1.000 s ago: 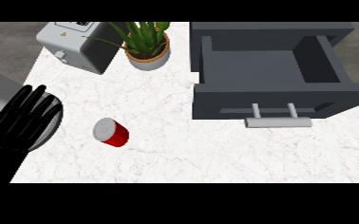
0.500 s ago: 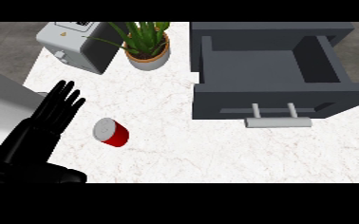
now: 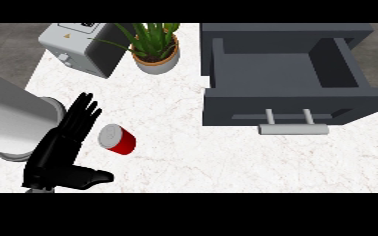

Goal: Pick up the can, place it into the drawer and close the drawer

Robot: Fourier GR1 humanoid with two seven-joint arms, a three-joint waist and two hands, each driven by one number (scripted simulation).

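With the left hand (image 3: 63, 147) held open, fingers straight, just beside the can (image 3: 117, 139), the fingers should be curled round it squarely before lifting toward the drawer (image 3: 284, 77).

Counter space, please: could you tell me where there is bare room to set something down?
Bare counter lies between the can and the open drawer, and along the near edge below the drawer's handle. The far-left corner is crowded by the toaster and potted plant; the left hand flanks the can.

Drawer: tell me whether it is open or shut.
Open. The drawer is pulled out, its bare grey inside in view, with the handle at its front.
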